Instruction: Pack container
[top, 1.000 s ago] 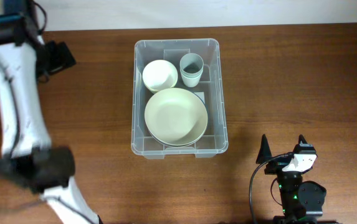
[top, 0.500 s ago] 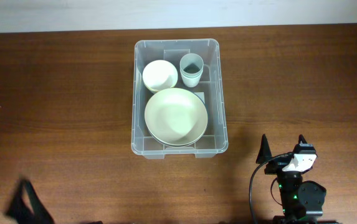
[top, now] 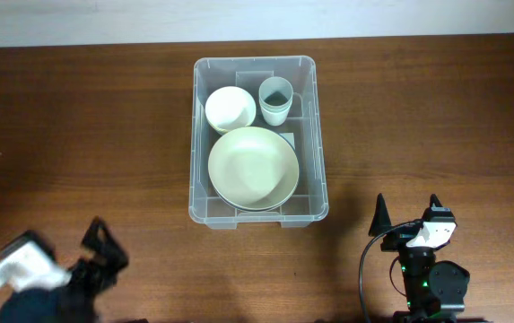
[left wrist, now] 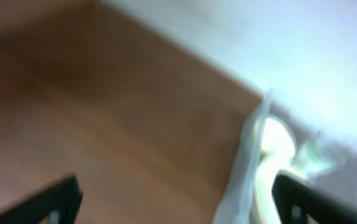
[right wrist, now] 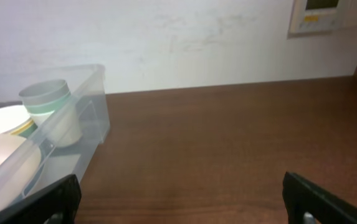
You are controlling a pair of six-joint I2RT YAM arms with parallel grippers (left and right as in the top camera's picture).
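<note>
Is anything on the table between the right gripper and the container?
Nothing visible does. Only bare table lies between the right gripper and the container; the right wrist view also shows open wood right up to its wall.

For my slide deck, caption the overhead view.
Container holding large bowl, small bowl and cup; left gripper and right gripper open, empty.

The clear container (top: 196,144) stood upright and open-topped, mid-table.
It was a large see-through plastic rectangle with a rounded rim, resting flat on the brown table (top: 436,117), long sides running front to back. Inside, a wide pale bowl (top: 253,167) filled the near end. A small white bowl (top: 230,108) and a grey-green cup (top: 275,99) stood side by side at the far end.
</note>
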